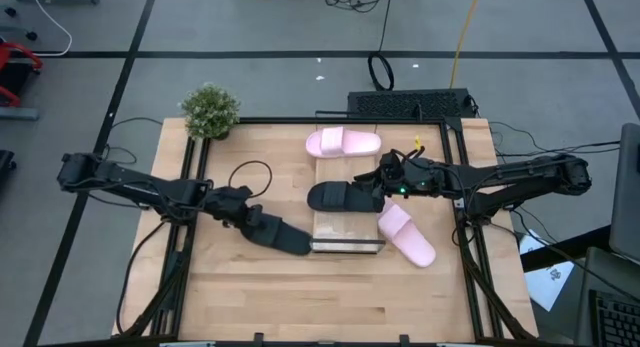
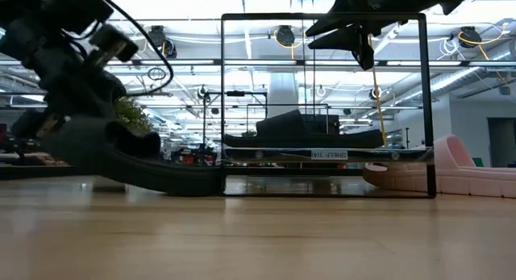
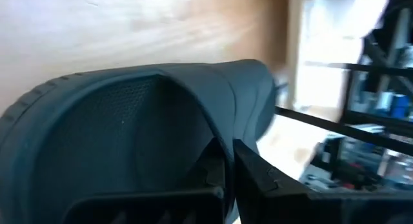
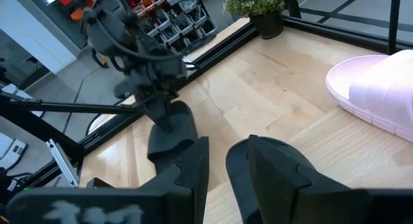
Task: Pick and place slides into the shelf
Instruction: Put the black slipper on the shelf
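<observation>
My left gripper (image 1: 250, 219) is shut on a black slide (image 1: 283, 237) left of the shelf (image 1: 347, 227), a pale slatted rack in a thin black frame (image 2: 322, 102). A second black slide (image 1: 335, 197) lies sole down on the shelf's top (image 2: 302, 133). My right gripper (image 1: 384, 183) hangs above that slide's right end, high in the low view (image 2: 356, 38), fingers a narrow gap apart and touching nothing (image 4: 217, 164). One pink slide (image 1: 343, 142) lies on the far end of the shelf. The other pink slide (image 1: 407, 235) lies to its right. My left gripper pinches the black slide between its two fingers (image 3: 248, 162) at the strap's edge (image 3: 216, 137), near one side of the sole. It comes slanting down from the table's left. The slide tilts: the held part is raised and its far end (image 2: 205, 183) rests on the table by the shelf's foot.
A small potted plant (image 1: 210, 110) stands at the table's far left corner. Black frame rails (image 1: 468, 247) run along the table's sides. Bare tabletop (image 1: 330, 297) stretches along the near edge. A loose black cable (image 1: 250, 174) loops above the left arm.
</observation>
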Controlling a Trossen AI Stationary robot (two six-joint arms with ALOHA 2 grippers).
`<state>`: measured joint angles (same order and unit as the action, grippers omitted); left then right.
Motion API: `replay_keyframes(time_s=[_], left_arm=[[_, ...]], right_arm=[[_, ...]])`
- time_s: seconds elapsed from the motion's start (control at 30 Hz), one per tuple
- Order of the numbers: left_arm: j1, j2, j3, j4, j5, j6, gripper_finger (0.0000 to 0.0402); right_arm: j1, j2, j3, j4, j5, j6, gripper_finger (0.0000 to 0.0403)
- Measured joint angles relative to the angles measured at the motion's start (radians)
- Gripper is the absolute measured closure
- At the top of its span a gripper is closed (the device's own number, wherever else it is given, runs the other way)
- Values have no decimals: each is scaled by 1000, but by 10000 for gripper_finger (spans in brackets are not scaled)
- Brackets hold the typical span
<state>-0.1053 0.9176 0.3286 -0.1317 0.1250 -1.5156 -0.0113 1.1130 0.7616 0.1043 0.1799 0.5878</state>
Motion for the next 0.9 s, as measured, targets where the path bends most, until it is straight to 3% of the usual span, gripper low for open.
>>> replay_keyframes(time_s=[0.23,0.4,0.5,0.67,0.9], left_arm=[[-30,-197,44,-148,-68,-69,400],[-43,-294,174,-354,-246,-52,400],[-43,-316,257,-365,-361,1,401],[-42,-277,323,-216,-441,92,401],[-42,-74,321,-45,-396,100,401]], right_arm=[[0,0,0,-1,-1,-23,308],[0,0,0,-5,-1,-36,308],[-1,0,0,-3,11,-58,308],[-18,-8,0,7,128,-101,308],[-61,-48,0,32,185,-162,308]])
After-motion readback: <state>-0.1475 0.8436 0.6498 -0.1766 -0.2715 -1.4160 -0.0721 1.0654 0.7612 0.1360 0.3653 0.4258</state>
